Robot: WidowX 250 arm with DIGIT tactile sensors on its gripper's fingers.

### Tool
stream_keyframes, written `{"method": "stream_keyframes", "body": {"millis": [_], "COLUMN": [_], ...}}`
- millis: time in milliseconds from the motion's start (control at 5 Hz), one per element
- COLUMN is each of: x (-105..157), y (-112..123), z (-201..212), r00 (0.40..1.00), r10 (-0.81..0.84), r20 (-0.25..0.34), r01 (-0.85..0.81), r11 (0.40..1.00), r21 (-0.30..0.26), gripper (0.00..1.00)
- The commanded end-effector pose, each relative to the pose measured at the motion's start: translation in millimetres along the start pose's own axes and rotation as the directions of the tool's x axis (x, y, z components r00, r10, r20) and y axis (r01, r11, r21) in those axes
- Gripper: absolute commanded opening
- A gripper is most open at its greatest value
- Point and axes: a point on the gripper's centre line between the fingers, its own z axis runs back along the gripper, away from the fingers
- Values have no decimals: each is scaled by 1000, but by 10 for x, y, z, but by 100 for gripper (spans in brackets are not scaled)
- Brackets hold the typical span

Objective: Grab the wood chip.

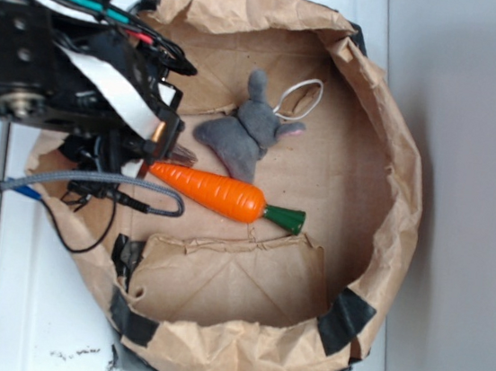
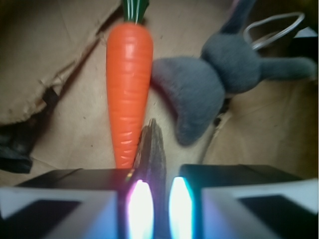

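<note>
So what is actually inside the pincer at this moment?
In the wrist view, the wood chip stands on edge between the two glowing pads of the pincer, its tip poking out toward the carrot. The chip's lower end is hidden between the pads.

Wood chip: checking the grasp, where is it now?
In the wrist view the wood chip stands between the gripper fingers, beside the carrot tip.
</note>
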Motion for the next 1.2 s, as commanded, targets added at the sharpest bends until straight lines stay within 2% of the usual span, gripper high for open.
{"method": "stream_keyframes", "body": {"millis": [0, 400, 600, 800, 1000], "x": [24, 66, 90, 98, 87], "y": [-232, -197, -190, -182, -192], "z": [-284, -480, -475, -394, -365], "r00": [989, 985, 987, 990, 990], "r10": [-144, -143, -134, -124, -125], "r20": [-37, -94, -88, -67, -58], "r01": [144, 144, 135, 126, 127], "r11": [990, 990, 991, 992, 991], "r21": [-8, -4, 5, 17, 30], "gripper": [100, 100, 33, 0, 0]}}
